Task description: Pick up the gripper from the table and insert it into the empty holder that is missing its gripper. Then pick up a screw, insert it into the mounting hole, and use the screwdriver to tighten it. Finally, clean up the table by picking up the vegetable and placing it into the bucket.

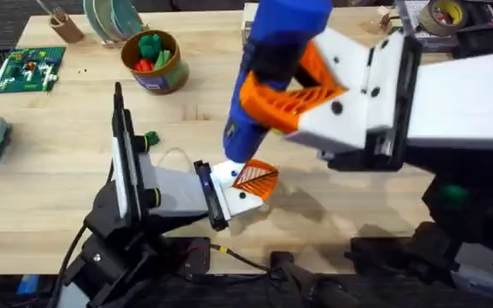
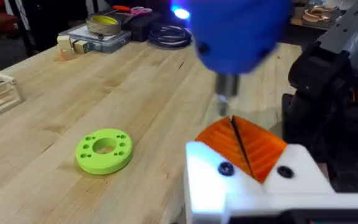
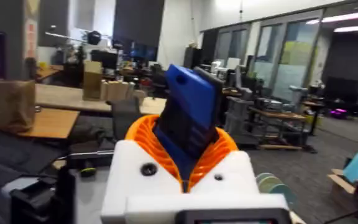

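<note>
Bright, even light falls from above on the table point(image 1: 58, 171); soft shadows lie under the arms. The screwdriver point(image 1: 272, 68), close under the overhead camera, is large and blurred. Ceiling strips glare at the far right, perhaps slightly overexposed.

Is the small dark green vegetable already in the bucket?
No. In the overhead view the vegetable lies on the table, apart from the bucket, near the left arm.
</note>
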Robot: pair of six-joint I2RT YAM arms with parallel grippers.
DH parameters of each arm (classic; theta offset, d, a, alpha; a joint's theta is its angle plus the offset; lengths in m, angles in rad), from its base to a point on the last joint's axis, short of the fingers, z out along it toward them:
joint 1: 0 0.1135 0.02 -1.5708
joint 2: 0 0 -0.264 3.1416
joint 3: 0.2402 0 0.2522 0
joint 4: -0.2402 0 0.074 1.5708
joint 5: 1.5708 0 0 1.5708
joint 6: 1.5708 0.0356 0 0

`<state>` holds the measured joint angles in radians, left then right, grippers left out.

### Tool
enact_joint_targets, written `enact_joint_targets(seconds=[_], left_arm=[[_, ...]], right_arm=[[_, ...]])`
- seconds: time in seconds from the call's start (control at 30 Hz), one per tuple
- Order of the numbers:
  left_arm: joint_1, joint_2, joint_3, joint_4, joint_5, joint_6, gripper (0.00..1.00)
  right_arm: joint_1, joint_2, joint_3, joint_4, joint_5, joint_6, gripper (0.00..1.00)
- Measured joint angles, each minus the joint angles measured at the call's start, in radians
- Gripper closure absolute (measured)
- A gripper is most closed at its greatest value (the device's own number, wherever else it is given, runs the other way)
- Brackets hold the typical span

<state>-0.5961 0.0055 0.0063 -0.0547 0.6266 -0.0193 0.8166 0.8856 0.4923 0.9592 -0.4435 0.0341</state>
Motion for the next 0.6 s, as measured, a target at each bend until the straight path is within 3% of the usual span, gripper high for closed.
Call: enact_joint_targets(seconds=[0.6], left_arm=[[0.0,0.0,0.0,0.0,-0.003,0.0,0.997]], right_arm=[[0.017,0.041,0.0,-0.027,-0.006,0.003,0.969]])
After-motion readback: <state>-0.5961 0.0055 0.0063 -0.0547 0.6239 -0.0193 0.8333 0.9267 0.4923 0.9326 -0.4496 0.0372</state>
